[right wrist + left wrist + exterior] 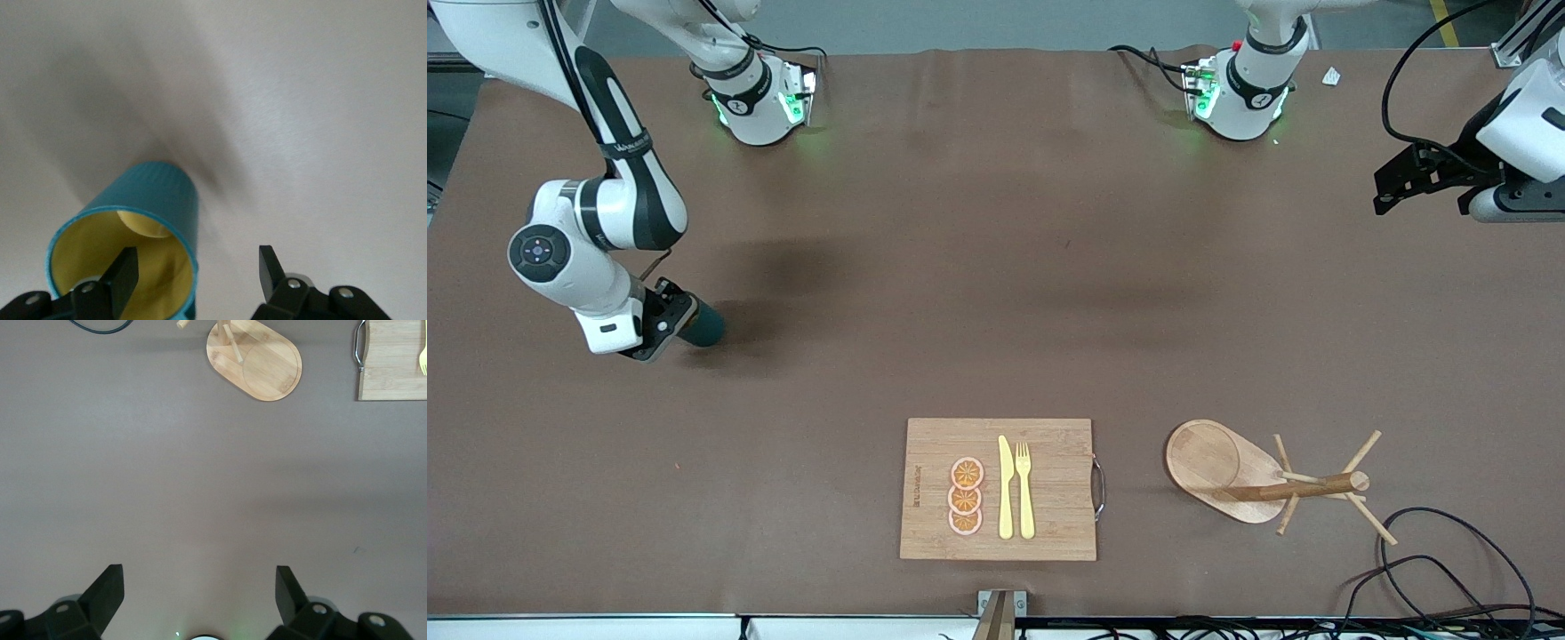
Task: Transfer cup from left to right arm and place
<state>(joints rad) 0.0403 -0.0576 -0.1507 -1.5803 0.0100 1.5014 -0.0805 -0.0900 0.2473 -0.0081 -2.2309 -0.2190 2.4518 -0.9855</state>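
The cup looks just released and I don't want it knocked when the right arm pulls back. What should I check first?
1. Right gripper jaws apart: ok.
2. Fingers off the cup: not ok, one finger sits inside the rim.
3. Cup standing steady on the table: cannot tell.
4. Left gripper open and holding nothing, waiting over its own end of the table: ok.
5. Cutting board and mug tree away from the cup: ok.
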